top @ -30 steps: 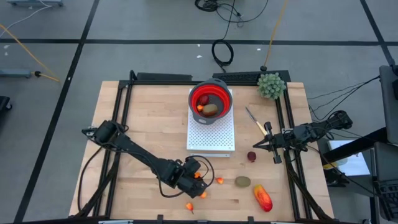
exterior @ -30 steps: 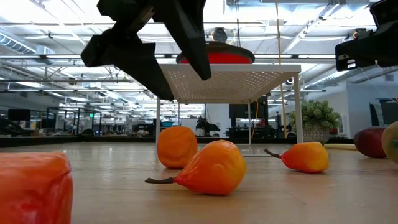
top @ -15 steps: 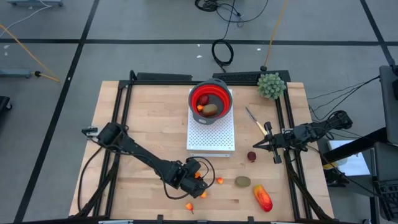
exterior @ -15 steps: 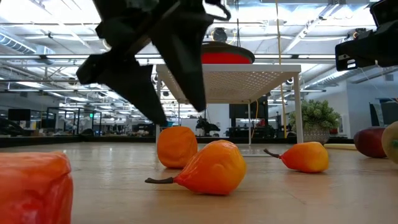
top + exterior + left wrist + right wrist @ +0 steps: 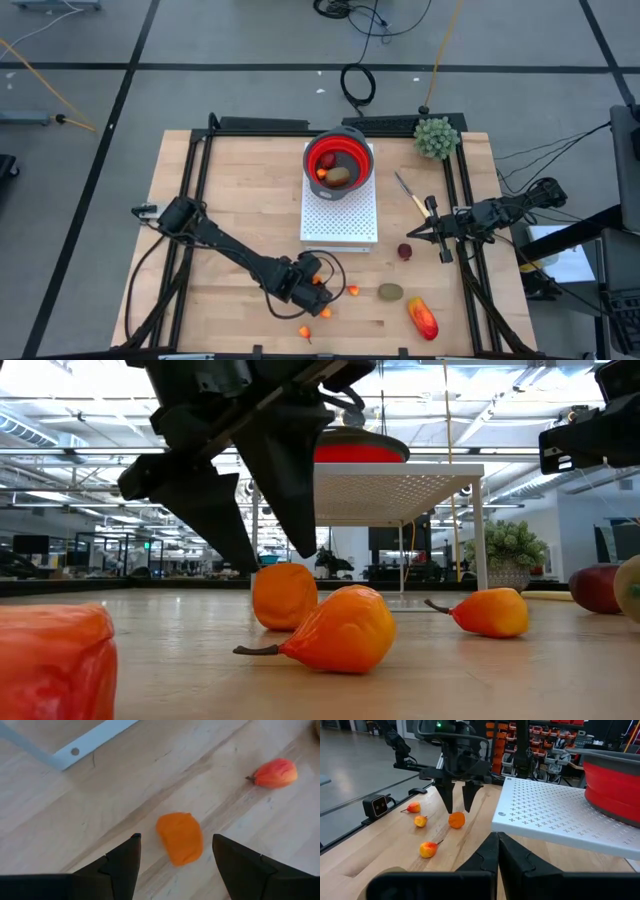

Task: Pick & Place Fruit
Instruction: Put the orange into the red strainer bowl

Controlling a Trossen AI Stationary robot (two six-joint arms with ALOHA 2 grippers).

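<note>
Left gripper: point(image 5: 175, 862) fingers spread wide, hanging just above the orange fruit point(image 5: 180, 838), one finger on either side of it, holding nothing.
Orange fruit: lies on the wooden table point(image 5: 230, 190) near the front edge, just in front of the white stand point(image 5: 340, 215); in the low view it sits right under the dark fingertips point(image 5: 262, 510).
Other loose fruit: small red-orange pieces point(image 5: 352, 291) close by, a brown-green oval point(image 5: 390, 292), a larger red-orange oblong point(image 5: 422, 318) and a dark-red ball point(image 5: 404, 251) farther to the right.
Red bowl: point(image 5: 338, 160) on the white stand, with a few pieces of fruit inside.
Right gripper: point(image 5: 412, 236) clenched shut on nothing, waiting near the table's right edge, beside the dark-red ball.
Knife: point(image 5: 408, 192) lies beside the stand.
Green plant: point(image 5: 436, 137) at the far right corner.
</note>
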